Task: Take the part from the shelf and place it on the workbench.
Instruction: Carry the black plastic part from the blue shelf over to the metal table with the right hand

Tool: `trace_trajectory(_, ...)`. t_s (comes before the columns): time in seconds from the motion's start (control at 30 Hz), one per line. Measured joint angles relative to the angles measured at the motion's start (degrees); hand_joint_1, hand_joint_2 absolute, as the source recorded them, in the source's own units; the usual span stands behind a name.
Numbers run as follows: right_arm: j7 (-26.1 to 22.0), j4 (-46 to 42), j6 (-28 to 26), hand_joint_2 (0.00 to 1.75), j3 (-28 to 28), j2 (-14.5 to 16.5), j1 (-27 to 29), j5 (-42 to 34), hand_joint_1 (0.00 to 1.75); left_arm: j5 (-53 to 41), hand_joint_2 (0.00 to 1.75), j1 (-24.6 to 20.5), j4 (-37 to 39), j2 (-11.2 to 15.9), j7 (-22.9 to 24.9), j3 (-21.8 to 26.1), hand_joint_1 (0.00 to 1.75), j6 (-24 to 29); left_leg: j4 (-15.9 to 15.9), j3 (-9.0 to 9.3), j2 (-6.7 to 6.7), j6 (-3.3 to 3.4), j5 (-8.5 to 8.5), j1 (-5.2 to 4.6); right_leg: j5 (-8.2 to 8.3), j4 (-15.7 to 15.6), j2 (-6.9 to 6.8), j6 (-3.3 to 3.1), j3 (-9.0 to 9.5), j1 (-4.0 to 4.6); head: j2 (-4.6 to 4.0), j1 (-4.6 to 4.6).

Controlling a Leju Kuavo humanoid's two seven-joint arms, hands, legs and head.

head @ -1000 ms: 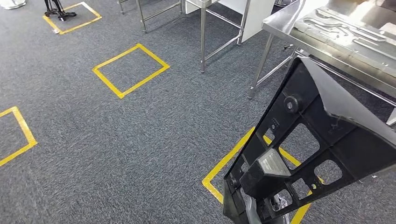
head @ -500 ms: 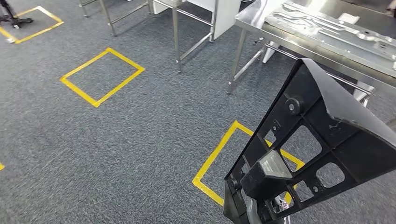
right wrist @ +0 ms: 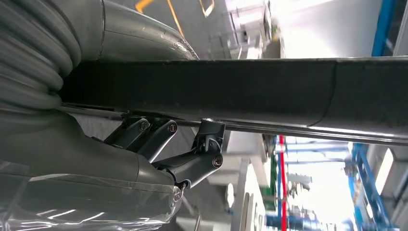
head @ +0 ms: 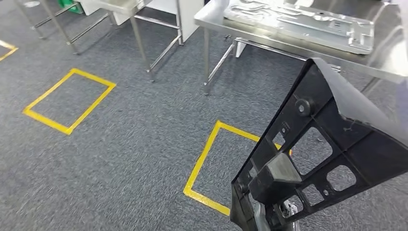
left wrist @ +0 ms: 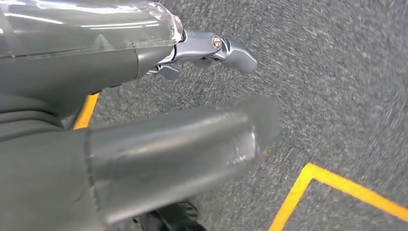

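The part (head: 332, 144) is a large black plastic panel, roughly triangular, with ribs, several rectangular cut-outs, a round boss near its upper corner and a smooth curved outer skin along its far side. It is carried in the air at the right of the head view, above grey carpet (head: 134, 144) and a yellow tape square (head: 204, 159), in front of the steel worktop (head: 385, 62), which bears a pressed metal sheet (head: 298, 21).

The panel's right and lower edges run out of the picture, so its full outline cannot be made out. In the right wrist view the right hand (right wrist: 159, 139) grasps the part (right wrist: 216, 89): the thick thumb lies on one face of the black edge and the dark fingers (right wrist: 192, 163) curl against the other. The left hand (left wrist: 192, 96) hangs above the carpet, holding nothing, its fingers apart; the picture is blurred.

The panel's long axis slants from low near the robot up and away towards the worktop, its narrow end lowest.
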Motion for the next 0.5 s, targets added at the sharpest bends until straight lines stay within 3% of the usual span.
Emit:
trace_trajectory(0.03, 0.0, 0.0, 0.0, 1.75, 0.0, 0.0, 0.0, 0.0, 1.75, 0.0, 0.00, 0.1, 0.0, 0.0, 0.0, 0.0, 0.00, 0.0, 0.5, -0.73, -0.22, -0.03, 0.72, 0.00, -0.08, 0.1, 0.94, 0.02, 0.09, 0.02, 0.00, -0.02)
trace_trajectory(0.07, 0.0, 0.0, 0.0, 1.75, 0.0, 0.0, 0.0, 0.0, 1.75, 0.0, 0.00, 0.1, 0.0, 0.0, 0.0, 0.0, 0.00, 0.0, -1.2, -0.45, -0.38, -0.02, 2.57, 0.01, -0.19, 0.2, 1.84, 0.12, 0.23, 0.02, 0.00, -0.04)
trace_trajectory(0.13, 0.1, 0.0, 0.1, 1.75, 0.0, 0.0, 0.0, 0.0, 1.75, 0.0, 0.00, 0.0, 0.0, 0.0, 0.0, 0.0, 0.00, 0.0, -8.2, 1.98, -1.17, 0.19, 7.00, 0.04, -0.66, 0.7, 3.15, 0.45, 0.46, 0.02, 0.01, -0.05)
trace_trajectory(0.17, 0.1, 0.0, 0.0, 1.75, 0.0, 0.0, 0.0, 0.1, 1.75, 0.0, 0.00, -0.1, 0.0, 0.0, 0.0, 0.0, 0.00, 0.0, -11.1, 3.01, -1.68, 0.42, 8.20, 0.03, -0.94, 1.1, 3.68, 0.70, 0.39, 0.05, 0.01, -0.13)
trace_trajectory(0.27, 0.7, 0.0, -0.9, 1.75, -0.1, 0.1, 0.1, 1.4, 1.75, 0.1, 0.00, -0.4, 0.0, 0.0, -0.1, 0.0, 0.00, -0.1, -13.6, 3.73, -2.21, 1.29, 8.40, -0.22, -1.35, 1.7, 4.52, 1.62, -0.09, 0.06, 0.00, -0.39)
trace_trajectory(0.3, 1.0, 0.0, -1.3, 1.75, -0.1, 0.1, 0.1, 1.9, 1.75, 0.2, 0.00, -0.5, 0.0, 0.0, -0.2, 0.0, 0.00, -0.2, -13.8, 3.83, -2.08, 1.65, 8.48, -0.19, -1.45, 1.7, 4.38, 1.92, -0.11, -0.01, -0.01, -0.44)
trace_trajectory(0.37, 1.3, 0.0, -1.8, 1.75, -0.1, 0.1, 0.1, 2.4, 1.75, 0.3, 0.00, -0.5, 0.0, 0.0, -0.4, -0.1, 0.00, -0.5, -14.2, 4.19, -1.82, 2.41, 8.49, -0.01, -2.63, 3.6, 2.56, 2.61, -0.96, -0.02, -0.01, -0.12)
trace_trajectory(0.43, 1.5, 0.0, -2.0, 1.75, -0.1, 0.1, 0.0, 2.7, 1.75, 0.3, 0.00, -0.3, 0.0, -0.1, -0.5, -0.1, 0.00, -0.7, -14.5, 4.47, -1.44, 2.82, 8.29, 0.05, -5.47, 9.8, 0.15, 3.31, -4.27, -0.19, -0.01, 0.32)
trace_trajectory(0.5, 1.6, 0.1, -2.0, 1.75, -0.1, 0.1, 0.0, 2.8, 1.75, 0.3, 0.00, 0.0, 0.0, 0.0, -0.6, -0.1, 0.00, -0.7, -14.5, 4.82, -1.04, 2.86, 7.84, 0.01, -7.45, 16.7, -0.68, 3.77, -8.54, -0.55, 0.01, 0.43)
